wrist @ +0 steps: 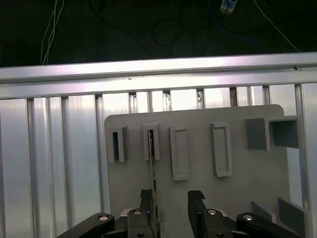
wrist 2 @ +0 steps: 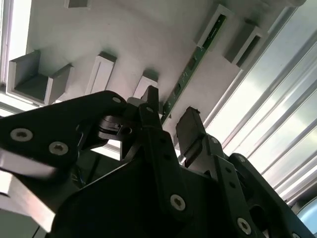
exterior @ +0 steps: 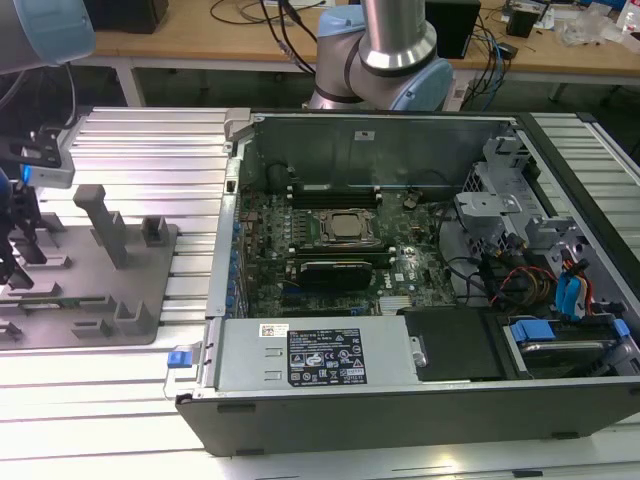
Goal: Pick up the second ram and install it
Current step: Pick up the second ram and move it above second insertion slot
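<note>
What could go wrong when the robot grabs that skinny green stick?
The ram stands on its thin edge in the gray holder, close beside one finger of the open gripper, not centered. Closing could push it sideways or pinch it crooked. Gripped crooked, it might slip out.

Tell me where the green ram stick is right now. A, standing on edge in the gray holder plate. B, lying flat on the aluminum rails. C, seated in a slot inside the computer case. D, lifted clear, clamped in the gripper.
A: in the first wrist view the ram stands on edge in a slot of the gray holder plate, with the open gripper at its end, not clamped.
</note>
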Controlling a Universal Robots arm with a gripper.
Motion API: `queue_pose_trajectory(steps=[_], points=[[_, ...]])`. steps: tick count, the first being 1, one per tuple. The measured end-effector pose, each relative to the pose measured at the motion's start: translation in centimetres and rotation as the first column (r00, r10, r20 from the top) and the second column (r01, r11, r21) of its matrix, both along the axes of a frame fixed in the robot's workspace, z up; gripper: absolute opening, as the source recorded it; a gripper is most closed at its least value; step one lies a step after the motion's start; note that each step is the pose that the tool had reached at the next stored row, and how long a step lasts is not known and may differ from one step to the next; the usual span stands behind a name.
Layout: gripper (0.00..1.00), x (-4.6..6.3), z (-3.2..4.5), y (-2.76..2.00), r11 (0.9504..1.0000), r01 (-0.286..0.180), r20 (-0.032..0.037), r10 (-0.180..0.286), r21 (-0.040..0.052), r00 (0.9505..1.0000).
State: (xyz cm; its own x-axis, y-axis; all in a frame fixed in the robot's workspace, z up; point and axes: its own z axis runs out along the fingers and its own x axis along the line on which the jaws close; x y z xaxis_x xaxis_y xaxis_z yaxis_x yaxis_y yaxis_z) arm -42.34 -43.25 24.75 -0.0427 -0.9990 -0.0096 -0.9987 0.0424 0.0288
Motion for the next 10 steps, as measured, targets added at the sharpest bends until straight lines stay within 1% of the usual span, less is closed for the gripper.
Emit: queue_pose_trajectory(steps=[4, 5, 8, 10], points=[[0.40, 0.0, -0.45, -0.33, 0.9993, -0.039, 0.0000, 0.039, 0.0000, 0.9993], [0.40, 0.0, -1.03, -0.62, 0.9992, -0.040, -0.0004, 0.040, 0.0000, 0.9992], [0.40, 0.0, -1.87, -0.80, 0.9992, -0.040, -0.0006, 0.040, 0.0000, 0.9992], [0.40, 0.0, -2.16, -0.85, 0.9992, -0.040, -0.0006, 0.040, 0.0001, 0.9992]])
